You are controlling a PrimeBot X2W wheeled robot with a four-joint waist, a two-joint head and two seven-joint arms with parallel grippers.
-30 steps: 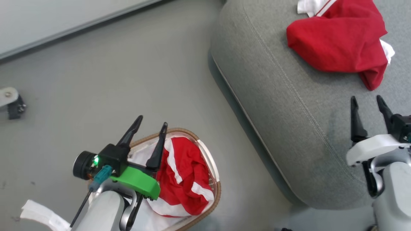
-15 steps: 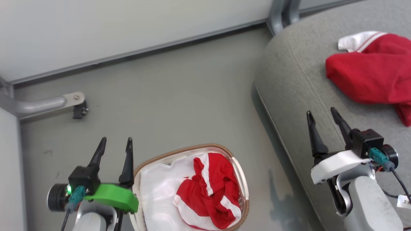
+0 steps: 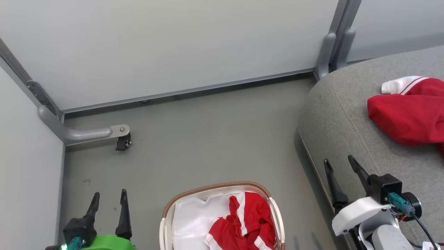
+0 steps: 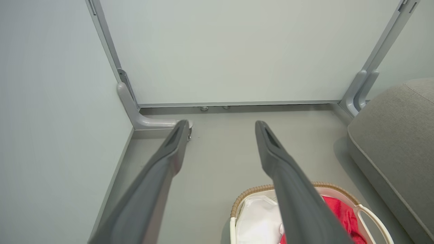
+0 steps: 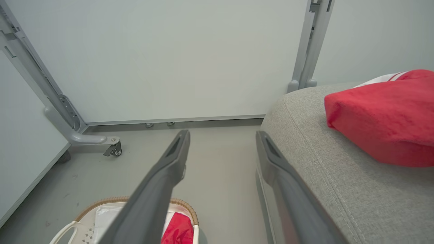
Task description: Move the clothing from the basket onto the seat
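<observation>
Left pincer [image 3: 109,193] at 7 o'clock and right pincer [image 3: 338,160] at 4 both hang spread and empty, I'd guess because some clothing [image 3: 406,118] is already dumped on the seat [image 3: 347,114] at 3 o'clock and the rest, maybe just one piece, waits in the basket [image 3: 215,185] at 6.

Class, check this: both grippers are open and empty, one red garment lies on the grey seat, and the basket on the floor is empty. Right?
No. The basket is not empty: the head view shows a red striped garment in it. The rest stands: left gripper and right gripper open and empty, the other red garment on the seat.
</observation>
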